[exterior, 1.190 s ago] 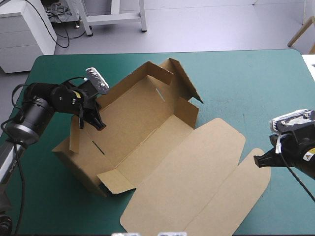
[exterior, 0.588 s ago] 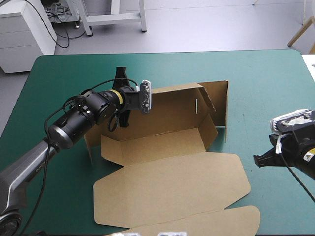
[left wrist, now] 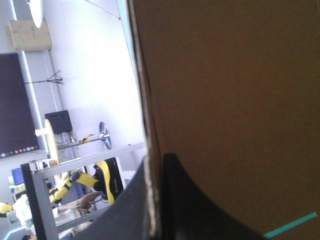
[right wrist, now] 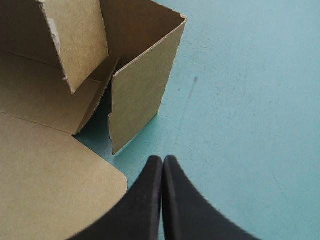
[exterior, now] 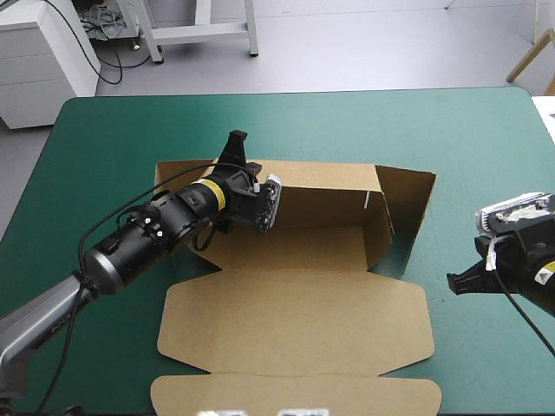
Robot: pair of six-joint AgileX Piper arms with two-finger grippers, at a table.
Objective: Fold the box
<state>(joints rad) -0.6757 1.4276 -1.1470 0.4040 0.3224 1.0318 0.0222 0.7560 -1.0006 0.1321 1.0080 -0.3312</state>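
One brown box, left jaws clamping its wall, right jaws closed

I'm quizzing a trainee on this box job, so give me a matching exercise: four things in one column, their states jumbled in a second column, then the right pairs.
Things:
1. left hand
2. right hand
3. lid
4. right end wall

States:
A. lying flat on the table
B. shut on the far wall
C. standing upright
D. shut, holding nothing

Pairs: 1-B, 2-D, 3-A, 4-C
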